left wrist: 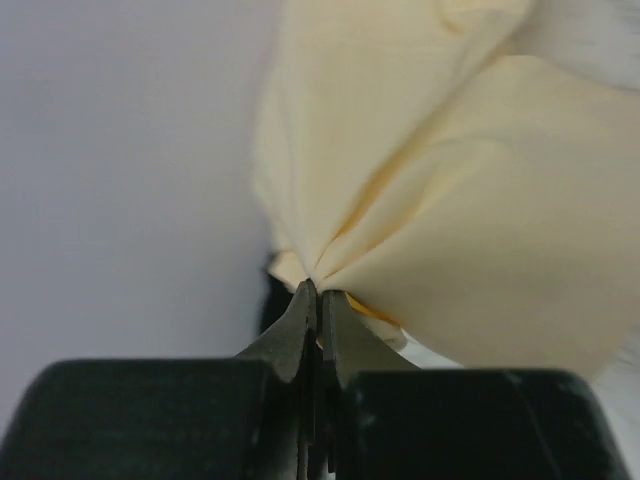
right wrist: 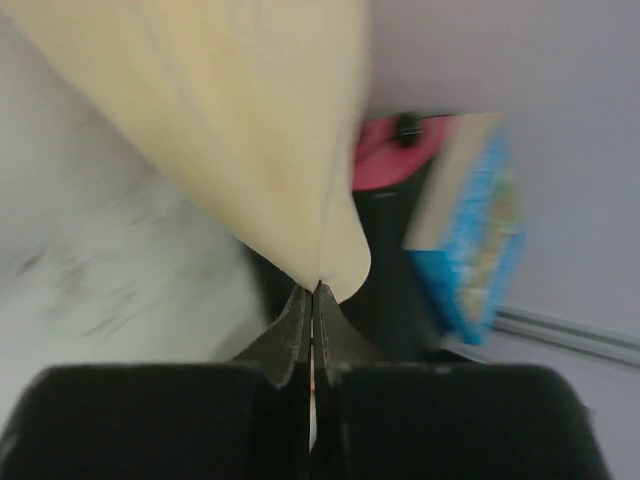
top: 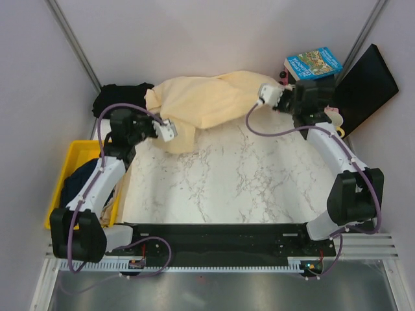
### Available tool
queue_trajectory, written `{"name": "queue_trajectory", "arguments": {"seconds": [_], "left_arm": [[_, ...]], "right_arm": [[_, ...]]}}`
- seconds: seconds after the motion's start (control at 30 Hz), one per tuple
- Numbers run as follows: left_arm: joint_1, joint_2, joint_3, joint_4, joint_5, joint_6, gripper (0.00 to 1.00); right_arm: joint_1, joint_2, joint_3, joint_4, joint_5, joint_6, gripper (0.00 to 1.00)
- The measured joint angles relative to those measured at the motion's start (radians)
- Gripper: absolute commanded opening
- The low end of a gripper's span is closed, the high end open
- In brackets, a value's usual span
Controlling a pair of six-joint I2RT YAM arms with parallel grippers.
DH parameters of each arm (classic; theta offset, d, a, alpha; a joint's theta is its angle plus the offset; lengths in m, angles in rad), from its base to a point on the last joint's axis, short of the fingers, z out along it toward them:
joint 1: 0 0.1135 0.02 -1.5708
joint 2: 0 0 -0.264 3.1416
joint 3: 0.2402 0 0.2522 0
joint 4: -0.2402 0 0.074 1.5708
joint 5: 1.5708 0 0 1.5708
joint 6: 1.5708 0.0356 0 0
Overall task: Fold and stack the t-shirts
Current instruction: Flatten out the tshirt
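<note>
A yellow bin (top: 74,152) sits at the left edge of the table (top: 233,175). It is a plastic box with straight sides. The navy shirt (top: 79,178) lies inside it, bunched up in a dark lump.

The cream shirt (top: 207,103) is at the back of the table, near the middle. It is soft and pale yellow, with big loose folds. It hangs between the two grippers. Its low left part may rest on the table, but from above that is hard to tell.

The left gripper (top: 170,129) is pinched tight on the left end of the cream shirt. In the left wrist view its thin dark tips press together, and the cloth (left wrist: 480,250) bunches to a point right there. The right gripper (top: 264,94) is pinched tight on the right end. In the right wrist view the cloth (right wrist: 230,130) comes down to a corner caught between the closed tips.

The black shirt (top: 120,97) is a folded pile in the back left corner, just beside the cream shirt.

The table top is smooth and white with thin grey lines, like marble. A blue book (top: 312,63) with a busy, bright cover lies in the back right corner, near the right gripper. A flat black board (top: 366,87) leans by the right wall.
</note>
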Motion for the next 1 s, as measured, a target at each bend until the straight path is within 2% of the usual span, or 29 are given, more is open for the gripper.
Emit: {"name": "queue_trajectory", "arguments": {"seconds": [0.1,0.23,0.5,0.7,1.0], "left_arm": [[0.0,-0.09,-0.101,-0.319,0.058,0.012,0.02],[0.0,-0.157,-0.098,-0.675,0.112,0.068,0.02],[0.0,-0.036,-0.004,-1.131,0.129,0.199,0.02],[0.0,0.092,0.007,-1.296,0.072,0.253,0.02],[0.0,0.115,-0.076,-1.332,-0.016,0.303,0.02]], "right_arm": [[0.0,-0.024,-0.15,-0.257,-0.025,-0.058,0.0],[-0.002,-0.025,-0.164,-0.587,-0.051,-0.135,0.0],[-0.002,0.033,-0.159,-0.958,0.008,-0.229,0.0],[-0.002,0.056,-0.166,-1.027,0.054,-0.256,0.0],[-0.003,0.05,-0.223,-1.032,0.102,-0.257,0.0]]}}
